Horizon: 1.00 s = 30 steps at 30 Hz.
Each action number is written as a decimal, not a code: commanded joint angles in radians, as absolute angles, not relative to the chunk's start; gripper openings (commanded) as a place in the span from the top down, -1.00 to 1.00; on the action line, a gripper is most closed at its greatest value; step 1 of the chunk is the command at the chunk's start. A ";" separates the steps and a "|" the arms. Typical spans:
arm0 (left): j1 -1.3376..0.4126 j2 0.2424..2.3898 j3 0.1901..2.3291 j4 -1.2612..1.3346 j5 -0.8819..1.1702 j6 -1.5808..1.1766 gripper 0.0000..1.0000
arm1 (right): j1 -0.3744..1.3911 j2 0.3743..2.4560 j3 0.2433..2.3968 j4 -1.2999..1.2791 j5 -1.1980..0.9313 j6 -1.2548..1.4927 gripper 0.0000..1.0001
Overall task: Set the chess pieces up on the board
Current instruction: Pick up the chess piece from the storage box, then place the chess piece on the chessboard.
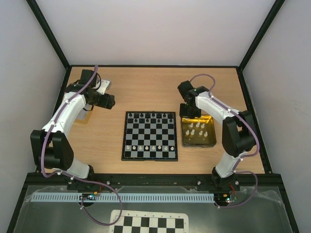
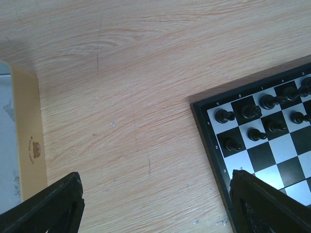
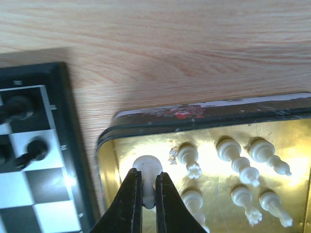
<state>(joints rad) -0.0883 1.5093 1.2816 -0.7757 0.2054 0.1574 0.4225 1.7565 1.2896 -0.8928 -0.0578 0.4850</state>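
My right tool (image 3: 148,187) pinched shut on white chessman (image 3: 147,167) in gold tin tray (image 3: 204,114), corner nearest board (image 1: 149,135). I lift straight up, clear tray wall, then cross. Hold piece upright; set centred on free near-row square. My left tool (image 2: 155,187) wide, empty, over worktop (image 2: 121,73).

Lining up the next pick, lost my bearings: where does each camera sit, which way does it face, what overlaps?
Top external: above and behind, looking down on the table; left arm and right arm show, board centre, gold tray right.
Left wrist: on the left arm, facing down at bare wood and the board's corner; open left gripper at the bottom.
Right wrist: facing down into the tray; right gripper shut on a white chess piece.
Shared: the board, in all three.
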 commanded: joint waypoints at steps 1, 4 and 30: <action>-0.081 1.473 1.275 -0.787 0.212 0.164 -0.64 | 0.472 1.663 1.345 -0.995 -0.015 0.526 0.96; -0.081 1.462 1.275 -0.787 0.213 0.164 -0.64 | 0.558 1.621 1.365 -1.046 -0.003 0.568 0.96; -0.077 1.440 1.275 -0.773 0.209 0.142 -0.87 | 1.112 1.436 1.060 -0.956 -0.073 1.028 0.96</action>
